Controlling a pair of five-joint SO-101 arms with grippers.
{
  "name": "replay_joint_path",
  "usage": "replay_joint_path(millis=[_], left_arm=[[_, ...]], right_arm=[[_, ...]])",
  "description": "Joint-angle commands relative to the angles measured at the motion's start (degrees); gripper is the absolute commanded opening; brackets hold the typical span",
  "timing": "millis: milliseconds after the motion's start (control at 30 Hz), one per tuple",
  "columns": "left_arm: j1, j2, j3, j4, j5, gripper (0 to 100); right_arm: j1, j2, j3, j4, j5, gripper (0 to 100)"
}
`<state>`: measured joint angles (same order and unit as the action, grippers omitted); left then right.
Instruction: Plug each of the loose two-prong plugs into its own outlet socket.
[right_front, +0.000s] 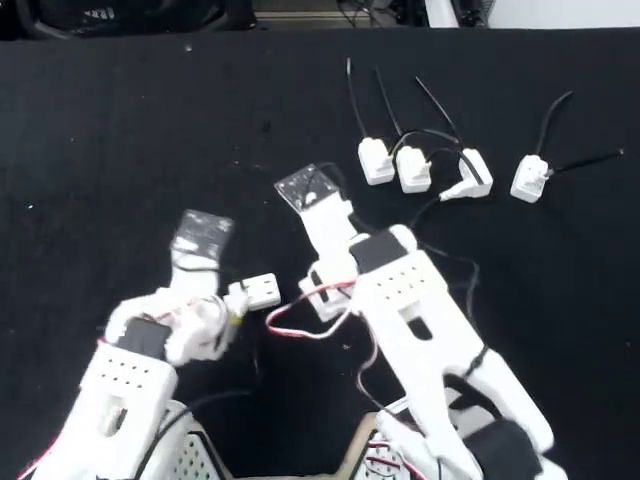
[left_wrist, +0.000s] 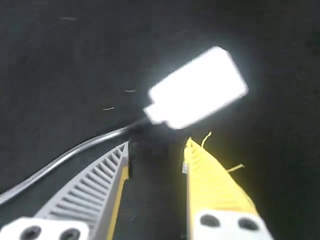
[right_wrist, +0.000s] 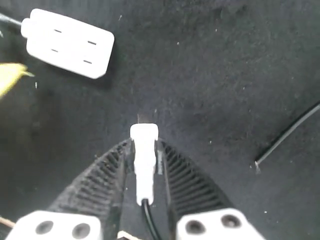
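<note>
Down at the near edge, left gripper (left_wrist: 157, 145): jaws part open, one finger grey and one yellow, nothing between them.
Just past its tips, outlet block (left_wrist: 197, 95): white and flat on the black table (right_front: 150, 120), with a cord running off one end and back along the grey finger.
Close beside, right gripper (right_wrist: 145, 144): clamped on a white plug (right_wrist: 144, 155), a finger on each side, its black cord trailing back between them.
Plug against outlet: apart. From the right wrist, the outlet block lies off to one side with two pairs of slots facing up, and the plug's nose points past it.
On the cloth near the right gripper, wire (right_wrist: 285, 137): a thin black loose end, touching nothing.
Far side of the table, white blocks (right_front: 413, 170): four in a row, each on a black cord, well apart from both grippers.
</note>
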<state>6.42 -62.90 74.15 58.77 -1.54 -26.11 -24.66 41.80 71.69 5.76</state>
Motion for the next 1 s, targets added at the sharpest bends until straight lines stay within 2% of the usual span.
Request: replay_joint_path(millis=[0,133,267,433,567,767,967], left_arm=[[-11.0,-0.4,-5.0,2.2,-0.7,18],[-23.0,-0.4,0.7,-3.7,-7.0,18],[-28.7,-0.4,7.8,-11.9,-8.8,18],[-28.4,-0.4,10.8,-15.1,-5.0,18],[-28.5,-0.4,10.8,-15.4,-5.2,18],[-28.8,-0.4,10.9,-15.4,-5.3,18],[-28.8,-0.4,10.9,-15.4,-5.3,18]], right_arm=[[-0.7,3.9,-6.0,0.4,-0.3,1.1],[-4.6,7.9,-12.1,5.6,-1.8,1.1],[-6.9,12.4,-18.3,7.3,-6.0,1.1],[-8.9,19.6,-26.0,11.3,-12.3,1.1],[-11.1,24.2,-31.7,16.2,-14.9,1.1],[-11.3,28.5,-37.7,17.2,-20.7,1.1],[-11.4,32.8,-41.6,17.0,-21.5,1.1]])
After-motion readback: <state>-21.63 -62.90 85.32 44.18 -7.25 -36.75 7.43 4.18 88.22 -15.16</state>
